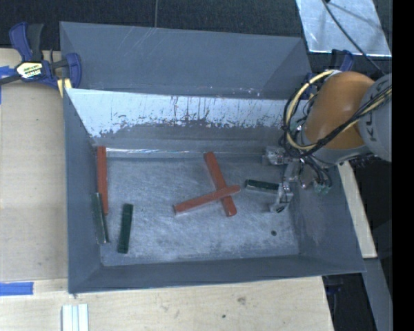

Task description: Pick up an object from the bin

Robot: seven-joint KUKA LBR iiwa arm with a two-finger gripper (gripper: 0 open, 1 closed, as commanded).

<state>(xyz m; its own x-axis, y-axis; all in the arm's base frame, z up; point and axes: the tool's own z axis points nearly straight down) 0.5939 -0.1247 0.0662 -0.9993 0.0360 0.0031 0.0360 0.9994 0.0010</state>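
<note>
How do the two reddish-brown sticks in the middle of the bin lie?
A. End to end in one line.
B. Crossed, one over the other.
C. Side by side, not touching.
B: the steeper stick and the flatter stick meet and form an X.

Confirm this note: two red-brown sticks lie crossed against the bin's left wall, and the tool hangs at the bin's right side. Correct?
Not quite. In the camera view the crossed red-brown sticks lie in the middle of the bin, not against its left wall. The tool does hang at its right side.
</note>
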